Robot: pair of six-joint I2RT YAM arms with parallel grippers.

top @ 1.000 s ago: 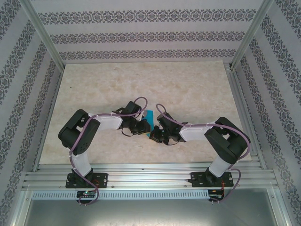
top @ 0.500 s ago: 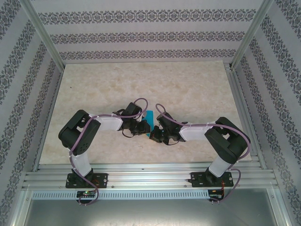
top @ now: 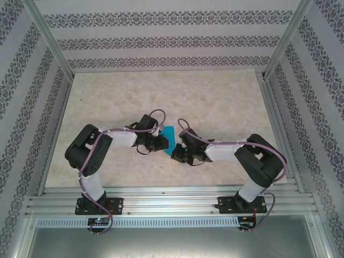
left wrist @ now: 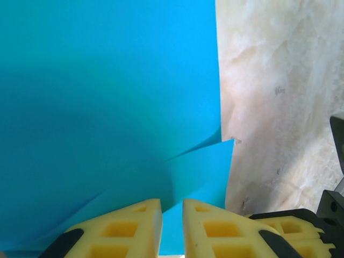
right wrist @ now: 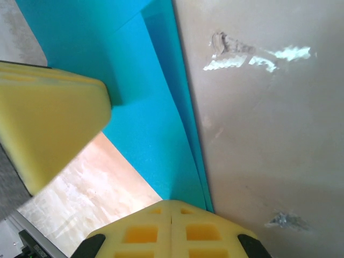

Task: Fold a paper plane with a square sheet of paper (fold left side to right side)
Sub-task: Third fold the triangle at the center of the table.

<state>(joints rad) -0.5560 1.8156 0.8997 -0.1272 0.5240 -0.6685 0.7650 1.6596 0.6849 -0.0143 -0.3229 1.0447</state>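
The square sheet of paper (top: 170, 135) is turquoise and lies mid-table between the two grippers. It is folded over on itself and has no paper plane shape. In the left wrist view a raised flap of the paper (left wrist: 107, 107) curves down toward my left gripper (left wrist: 172, 217). Its yellow fingers stand a narrow gap apart, and blue shows through the gap. My right gripper (right wrist: 172, 207) is shut, its tips resting at the layered edge of the paper (right wrist: 145, 134). From above, the left gripper (top: 162, 143) and the right gripper (top: 175, 156) sit close together.
The marble-patterned table (top: 215, 102) stretches bare behind and to both sides of the arms. Patterned walls and aluminium frame rails (top: 161, 201) enclose it. A yellow finger (right wrist: 48, 123) of the left gripper hangs close by in the right wrist view.
The left gripper has shifted slightly back and left, and its jaws have parted a little. More of the blue paper now shows from above. The right arm has stayed still.
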